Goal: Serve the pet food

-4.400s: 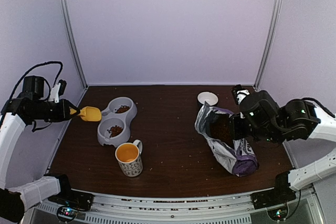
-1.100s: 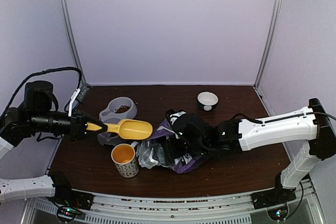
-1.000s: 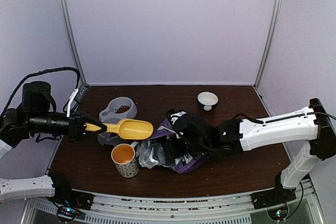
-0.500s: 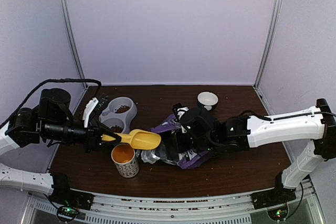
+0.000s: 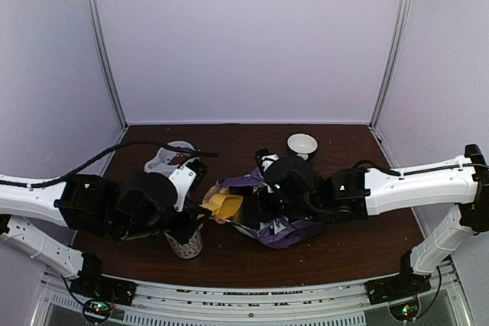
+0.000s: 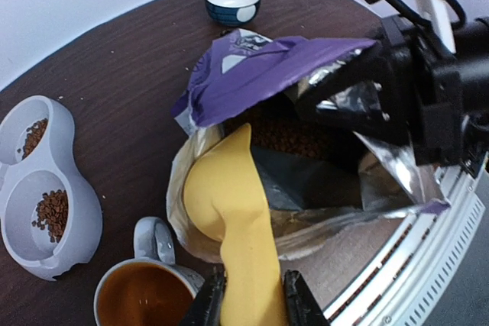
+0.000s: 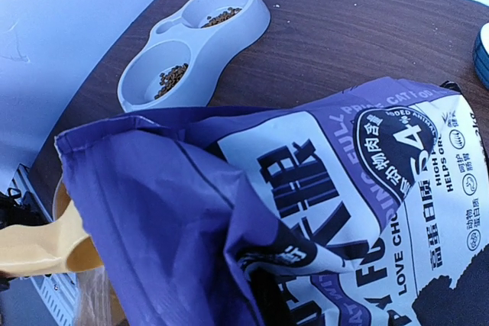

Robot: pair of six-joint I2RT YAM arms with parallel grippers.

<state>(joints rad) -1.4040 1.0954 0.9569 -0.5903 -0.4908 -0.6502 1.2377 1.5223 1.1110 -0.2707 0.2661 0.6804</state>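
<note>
The purple cat-food bag (image 5: 279, 227) lies on its side at mid-table, its mouth facing left. My right gripper (image 5: 263, 202) is shut on the bag's upper lip and holds the mouth open; its fingers are hidden behind the bag (image 7: 321, 188) in the right wrist view. Brown pet food (image 6: 283, 131) shows deep inside the bag (image 6: 260, 74). My left gripper (image 6: 250, 295) is shut on the handle of the yellow scoop (image 6: 225, 196), whose bowl sits inside the bag's mouth. From above, the scoop (image 5: 223, 204) looks empty.
A grey double bowl (image 5: 172, 159) with a little kibble (image 6: 52, 210) in each well stands at the left. An orange-lined mug (image 6: 145, 303) sits just under my left gripper. A small white bowl (image 5: 302, 145) stands behind the bag. Crumbs dot the brown table.
My left arm has swung right, carrying the scoop from beside the double bowl into the bag's mouth. The right gripper has brought the bag's lip left and down.
</note>
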